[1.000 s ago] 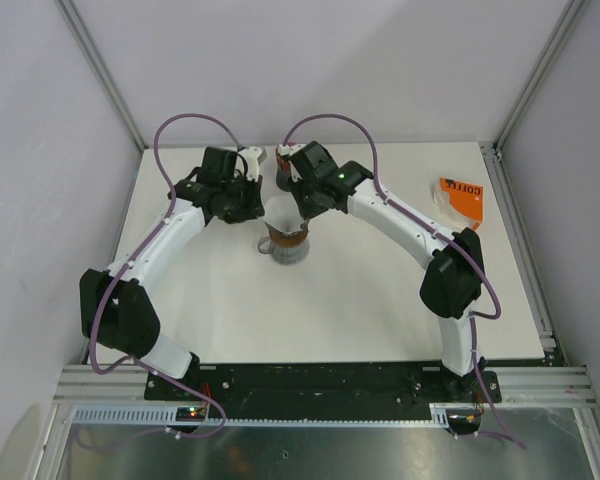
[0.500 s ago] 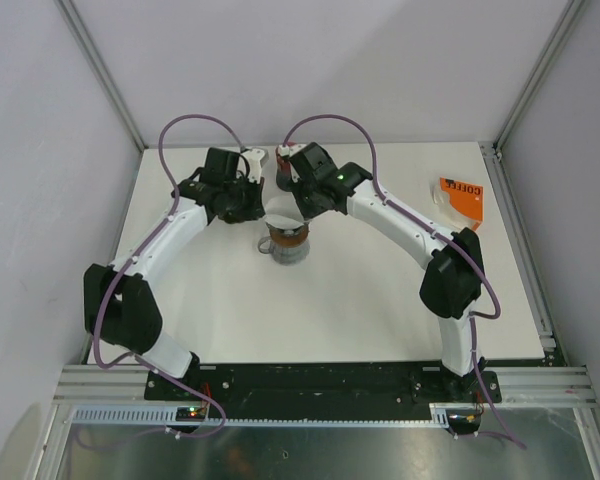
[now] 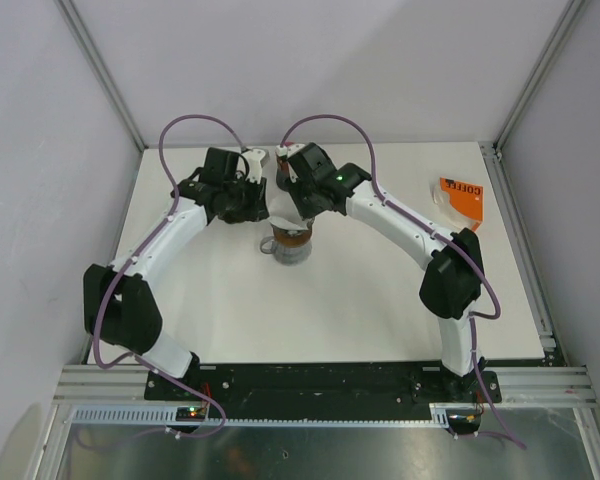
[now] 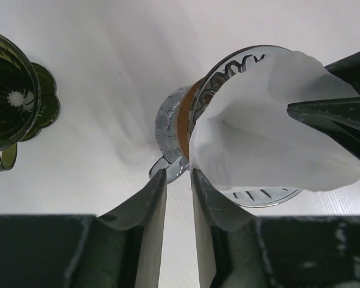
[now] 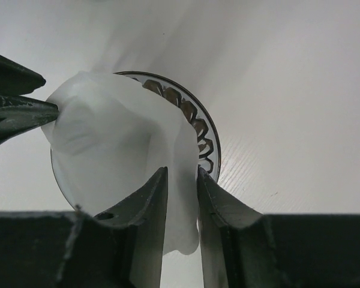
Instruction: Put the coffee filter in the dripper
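Left claw [image 4: 179, 173], right claw [image 5: 182, 170]: slightly ajar.

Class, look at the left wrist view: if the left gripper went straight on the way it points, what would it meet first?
Most likely the dripper, at its side below the rim, with the edge of the filter just beside that line. Depth is hard to judge.

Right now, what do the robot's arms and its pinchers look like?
Both the left arm and right arm are curvy white tubes with chunky black joints. A purple cable loops over each. The right arm shows a tiny green light. Their fingers are dark and scuffed.
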{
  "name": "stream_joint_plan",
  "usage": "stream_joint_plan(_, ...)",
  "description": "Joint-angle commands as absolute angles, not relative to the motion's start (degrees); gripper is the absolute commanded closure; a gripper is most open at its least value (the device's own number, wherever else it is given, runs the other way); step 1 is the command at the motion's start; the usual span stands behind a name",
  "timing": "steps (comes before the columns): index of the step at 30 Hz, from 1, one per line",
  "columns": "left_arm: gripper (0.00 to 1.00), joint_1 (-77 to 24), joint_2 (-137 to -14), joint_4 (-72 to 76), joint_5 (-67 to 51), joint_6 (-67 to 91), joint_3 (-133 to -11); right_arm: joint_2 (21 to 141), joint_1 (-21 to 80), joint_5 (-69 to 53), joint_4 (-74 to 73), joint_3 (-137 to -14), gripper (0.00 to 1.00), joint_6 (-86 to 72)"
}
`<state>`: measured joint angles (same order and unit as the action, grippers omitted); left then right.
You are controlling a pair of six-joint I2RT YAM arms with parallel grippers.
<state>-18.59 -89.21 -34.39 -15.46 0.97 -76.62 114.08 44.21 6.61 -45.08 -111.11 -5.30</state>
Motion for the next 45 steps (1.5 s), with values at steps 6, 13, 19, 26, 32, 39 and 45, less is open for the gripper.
stream_joint_plan(6, 0.6, -18.37, -85.78, -33.65, -17.12, -1.46, -80.21, 110.42, 44.89, 7.63, -43.81, -113.2, 0.66, -4.22)
stream_joint_plan(13, 0.48, -18.37, -84.7, -33.73, -17.19, -1.48, -81.36, 109.78, 45.25, 10.25, -44.19, -115.59, 0.56, -2.71)
stream_joint_plan(19, 0.4, -18.38, -84.42, -33.72, -16.95, -1.75, -81.29, 109.47, 45.26, 11.17, -44.85, -117.56, 0.47, -1.31)
stream_joint_plan(26, 0.3, -17.24, -83.3, -33.75, -15.39, -1.94, -82.63, 106.31, 47.14, 11.45, -41.86, -116.83, 0.64, 2.16)
stream_joint_plan(32, 0.23, -12.76, -82.08, -33.66, -15.92, -1.27, -81.77, 102.61, 48.93, 7.09, -36.04, -109.49, 0.98, 5.23)
stream_joint_plan(39, 0.19, -7.38, -80.39, -33.58, -17.54, -1.62, -79.88, 108.63, 49.25, 3.6, -40.24, -110.84, 1.0, 5.31)
stream_joint_plan(45, 0.19, -3.44, -79.82, -33.37, -20.95, -1.33, -77.48, 113.07, 48.62, 6.28, -43.15, -114.22, 1.0, 5.21)
